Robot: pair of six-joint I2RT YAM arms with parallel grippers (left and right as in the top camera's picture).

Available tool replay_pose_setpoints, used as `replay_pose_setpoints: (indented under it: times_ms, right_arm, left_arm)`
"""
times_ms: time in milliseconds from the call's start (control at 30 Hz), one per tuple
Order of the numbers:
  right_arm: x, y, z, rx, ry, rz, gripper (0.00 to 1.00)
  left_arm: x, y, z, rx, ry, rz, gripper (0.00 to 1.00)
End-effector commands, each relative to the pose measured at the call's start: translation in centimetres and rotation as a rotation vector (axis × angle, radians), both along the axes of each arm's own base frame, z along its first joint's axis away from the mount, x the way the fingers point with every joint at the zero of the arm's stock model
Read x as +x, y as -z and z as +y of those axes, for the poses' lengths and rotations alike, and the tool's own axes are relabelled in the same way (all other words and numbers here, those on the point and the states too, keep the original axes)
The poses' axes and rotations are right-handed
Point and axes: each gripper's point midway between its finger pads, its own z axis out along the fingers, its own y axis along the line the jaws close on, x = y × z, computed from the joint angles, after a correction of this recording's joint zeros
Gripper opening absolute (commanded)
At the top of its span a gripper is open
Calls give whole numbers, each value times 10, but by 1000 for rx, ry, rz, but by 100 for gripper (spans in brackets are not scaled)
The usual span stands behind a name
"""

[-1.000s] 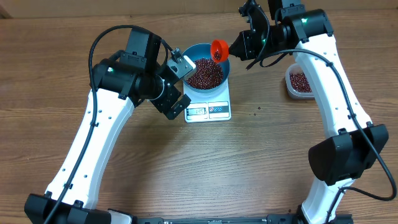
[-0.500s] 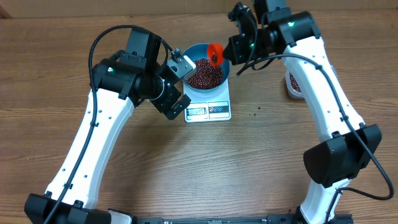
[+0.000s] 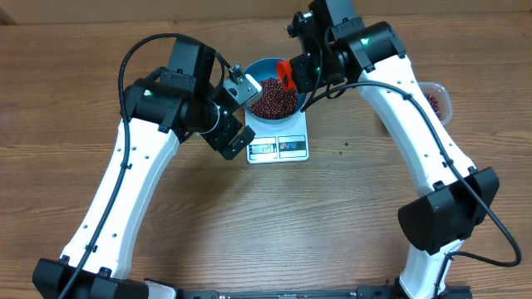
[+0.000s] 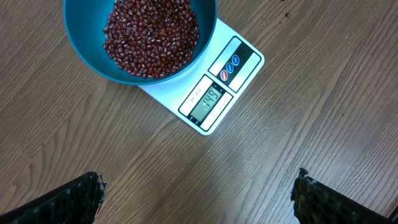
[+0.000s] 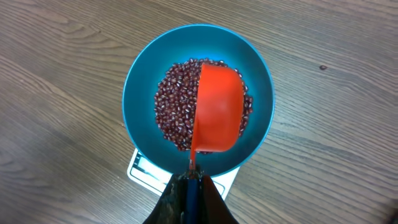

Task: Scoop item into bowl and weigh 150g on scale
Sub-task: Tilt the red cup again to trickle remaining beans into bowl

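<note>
Scale [image 4: 174,102]: white body; black label strip with one red and two blue ovals; pale grey-green display, dark digits.
Bowl [image 5: 140,93] on scale: teal-blue, plain, glossy.
Beans [image 4: 152,34] in bowl: dark red-brown, each with thin pale streak, speckled overall.
Scoop [image 5: 217,115] above scale: bright orange-red, plain.
Table [image 4: 311,124] under scale: mid-brown wood, fine darker grain lines.
Arms [image 3: 116,191] either side of scale: white shells, black joints and cables; small green light [image 3: 363,41] on right one.
</note>
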Motion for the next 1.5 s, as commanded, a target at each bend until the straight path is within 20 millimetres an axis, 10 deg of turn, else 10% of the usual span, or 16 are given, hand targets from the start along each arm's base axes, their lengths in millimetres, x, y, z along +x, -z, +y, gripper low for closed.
replay_pose_setpoints:
  times_ms: [0,1467]
  right_arm:
    - [3,-23,-2,-17,-20,-81,4]
    - [4,-28,9,19,-73,-105,4]
  left_arm:
    - [0,4,1,7,10,5,100]
    - [0,4,1,7,10,5,99]
